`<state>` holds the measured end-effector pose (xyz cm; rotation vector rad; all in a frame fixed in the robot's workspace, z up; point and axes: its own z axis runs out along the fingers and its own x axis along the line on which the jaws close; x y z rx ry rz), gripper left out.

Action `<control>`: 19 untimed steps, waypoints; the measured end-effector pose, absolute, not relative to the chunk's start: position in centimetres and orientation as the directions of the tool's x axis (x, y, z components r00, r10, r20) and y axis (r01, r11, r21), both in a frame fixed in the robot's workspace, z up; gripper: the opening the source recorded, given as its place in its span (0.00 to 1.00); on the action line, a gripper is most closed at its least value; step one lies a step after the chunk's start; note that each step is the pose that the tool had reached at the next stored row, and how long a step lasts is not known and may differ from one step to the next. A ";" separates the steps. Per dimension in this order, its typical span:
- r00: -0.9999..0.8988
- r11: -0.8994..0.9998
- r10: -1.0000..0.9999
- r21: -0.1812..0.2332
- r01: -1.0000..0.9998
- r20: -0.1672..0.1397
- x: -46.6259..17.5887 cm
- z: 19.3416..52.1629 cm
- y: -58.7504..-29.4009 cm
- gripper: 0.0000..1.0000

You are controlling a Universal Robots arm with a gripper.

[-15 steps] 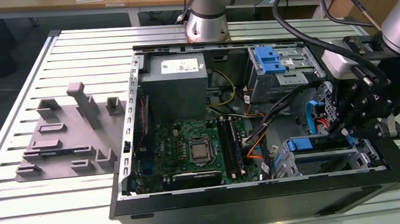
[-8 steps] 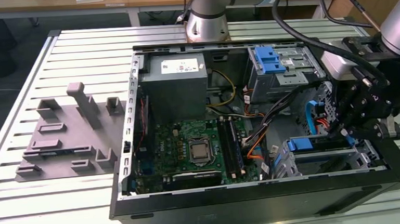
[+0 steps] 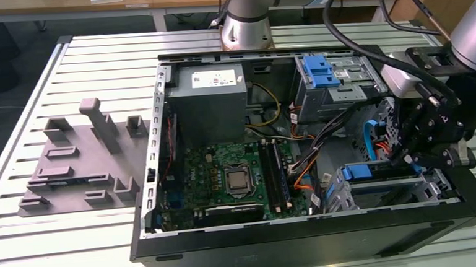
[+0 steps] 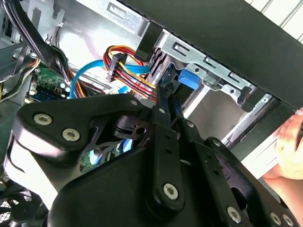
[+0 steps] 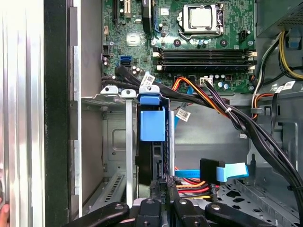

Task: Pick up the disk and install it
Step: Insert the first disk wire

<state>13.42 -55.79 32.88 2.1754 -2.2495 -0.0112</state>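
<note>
Exterior view first: the open black computer case (image 3: 311,244) lies on its side on the ribbed metal tabletop (image 3: 93,61), green motherboard (image 3: 224,178) face up. The black claw (image 3: 409,154) hangs inside the case toward the exterior view's right, just over the metal drive cage (image 3: 390,189). The disk, a flat drive edged with a blue plastic frame (image 3: 358,171), stands on edge in that cage. A grey metal box with a white sticker (image 3: 211,101) sits by the far wall, a blue ribbed latch (image 3: 321,71) on the upper bay beside it, and a grey moulded fixture (image 3: 79,165) rests on the tabletop right beside the case, to the exterior view's left.

Second wrist view: the claw's black fingers (image 4: 165,118) are pressed close together, pointing at the blue frame (image 4: 187,78); whether they pinch it, I cannot tell. A bundle of red, yellow and orange wires (image 4: 125,59) and a light-blue cable (image 4: 87,73) crowd right beside the fingers. A person's hand (image 4: 289,146) shows at the case edge.

First wrist view: the disk (image 5: 153,125) sits upright in the cage slot, blue tab on top. A black connector with a blue ribbon (image 5: 222,171) and coloured wires (image 5: 189,185) lie just beside the claw (image 5: 161,189).
</note>
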 end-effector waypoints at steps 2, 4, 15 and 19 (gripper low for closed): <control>-0.033 0.033 -0.999 0.014 -0.999 0.005 13.4 32.8 -55.8 0.17; -0.033 0.034 -0.999 0.014 -0.999 0.005 13.4 32.8 -55.8 0.17; -0.034 0.034 -0.999 0.014 -0.999 0.003 13.4 33.6 -55.8 0.24; -0.033 0.033 -0.999 0.014 -0.999 0.001 13.4 34.0 -55.8 0.24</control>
